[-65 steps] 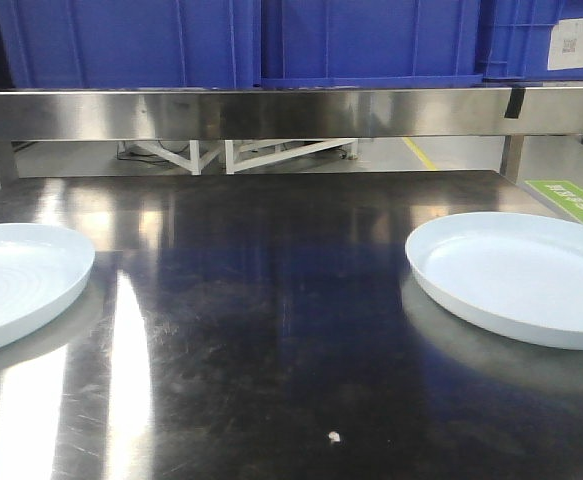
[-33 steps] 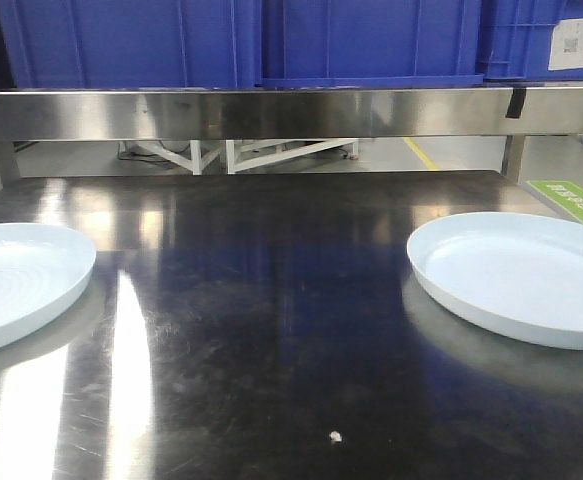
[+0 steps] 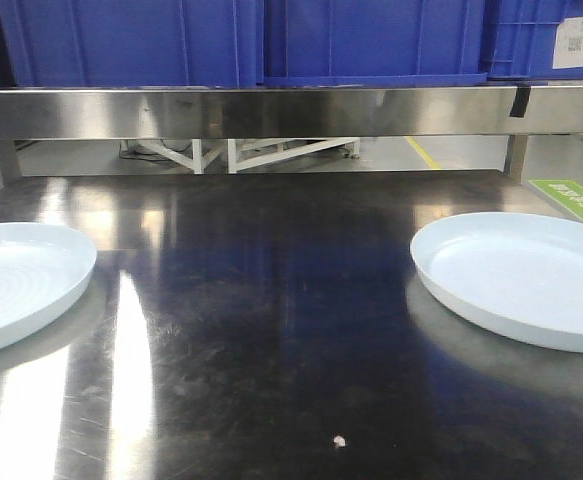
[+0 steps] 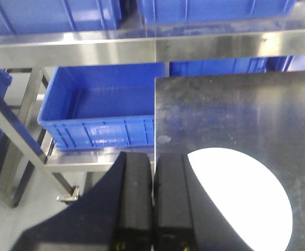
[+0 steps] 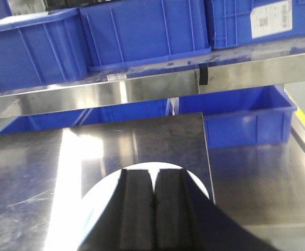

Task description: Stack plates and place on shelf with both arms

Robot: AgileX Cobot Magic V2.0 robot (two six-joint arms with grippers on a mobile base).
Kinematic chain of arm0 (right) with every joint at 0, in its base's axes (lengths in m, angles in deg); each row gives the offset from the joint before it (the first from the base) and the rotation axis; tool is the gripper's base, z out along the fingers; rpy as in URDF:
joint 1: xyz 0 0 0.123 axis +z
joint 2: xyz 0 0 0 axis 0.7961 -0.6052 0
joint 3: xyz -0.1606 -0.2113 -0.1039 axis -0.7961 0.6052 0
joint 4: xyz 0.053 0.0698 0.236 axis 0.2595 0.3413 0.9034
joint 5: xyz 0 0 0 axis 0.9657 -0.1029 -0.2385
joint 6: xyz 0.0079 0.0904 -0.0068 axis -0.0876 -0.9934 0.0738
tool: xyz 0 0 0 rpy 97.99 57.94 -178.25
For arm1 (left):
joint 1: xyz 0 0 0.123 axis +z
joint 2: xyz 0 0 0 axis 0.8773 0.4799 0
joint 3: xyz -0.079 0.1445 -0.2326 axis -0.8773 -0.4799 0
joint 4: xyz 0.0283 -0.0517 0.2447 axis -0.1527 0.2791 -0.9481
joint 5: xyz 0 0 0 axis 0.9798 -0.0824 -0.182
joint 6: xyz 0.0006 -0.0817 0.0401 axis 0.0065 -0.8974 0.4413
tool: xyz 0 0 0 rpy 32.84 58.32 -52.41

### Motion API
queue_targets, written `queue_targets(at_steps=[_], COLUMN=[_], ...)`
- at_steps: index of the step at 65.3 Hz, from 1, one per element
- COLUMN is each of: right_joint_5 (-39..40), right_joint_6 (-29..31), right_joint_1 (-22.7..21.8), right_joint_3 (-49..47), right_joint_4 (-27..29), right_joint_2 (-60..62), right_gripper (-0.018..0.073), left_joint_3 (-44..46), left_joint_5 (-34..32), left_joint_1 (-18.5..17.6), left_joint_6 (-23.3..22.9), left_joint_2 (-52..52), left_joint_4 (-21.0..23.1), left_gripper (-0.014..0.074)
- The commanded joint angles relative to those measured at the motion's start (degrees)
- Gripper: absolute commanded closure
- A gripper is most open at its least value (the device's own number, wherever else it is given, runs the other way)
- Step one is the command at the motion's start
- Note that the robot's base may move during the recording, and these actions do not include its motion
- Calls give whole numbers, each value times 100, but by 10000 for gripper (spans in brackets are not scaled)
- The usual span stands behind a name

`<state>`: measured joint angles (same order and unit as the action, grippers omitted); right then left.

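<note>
My left pincer (image 4: 153,157) and right pincer (image 5: 153,175) are both shut tight, holding nothing. One plate (image 3: 16,280) lies near the left edge of the table (image 3: 271,330), the other plate (image 3: 521,275) near the right edge, with wide bare room between them.

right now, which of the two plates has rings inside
The plate at the left of the front view: faint concentric ridges line its inside. The right plate is smooth.
</note>
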<state>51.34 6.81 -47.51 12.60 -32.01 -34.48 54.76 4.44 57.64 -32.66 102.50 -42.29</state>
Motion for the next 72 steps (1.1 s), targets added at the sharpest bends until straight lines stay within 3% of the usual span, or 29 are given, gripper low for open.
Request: queue_targets(at_steps=[1, 12, 23, 45, 59, 65, 72], right_joint_5=[1, -75, -68, 76, -434, -688, -808], right_joint_6=[-13, 96, 97, 97, 97, 97, 97], right_joint_1=[-35, -35, -17, -17, -17, -17, -17], right_joint_3=[-897, -2281, -3034, -3103, -3103, -3103, -3103], right_joint_4=[-8, -236, -233, -233, -233, -233, -252], right_joint_2=[-793, -2522, -3751, -4596, -4910, -5018, -5089], right_gripper=[528, 528, 528, 528, 522, 403, 79], left_joint_3=[191, 191, 191, 191, 191, 191, 180], left_joint_5=[-346, -357, -357, -639, -860, -860, -809], left_joint_1=[-35, -35, -35, -35, -35, -35, -35], left_joint_6=[-18, -31, -31, -31, -31, -31, -31], left_joint_2=[77, 194, 318, 321, 343, 341, 508], left_joint_4=[-33, -4, 10, 12, 13, 37, 59], left_gripper=[511, 511, 511, 512, 512, 507, 413])
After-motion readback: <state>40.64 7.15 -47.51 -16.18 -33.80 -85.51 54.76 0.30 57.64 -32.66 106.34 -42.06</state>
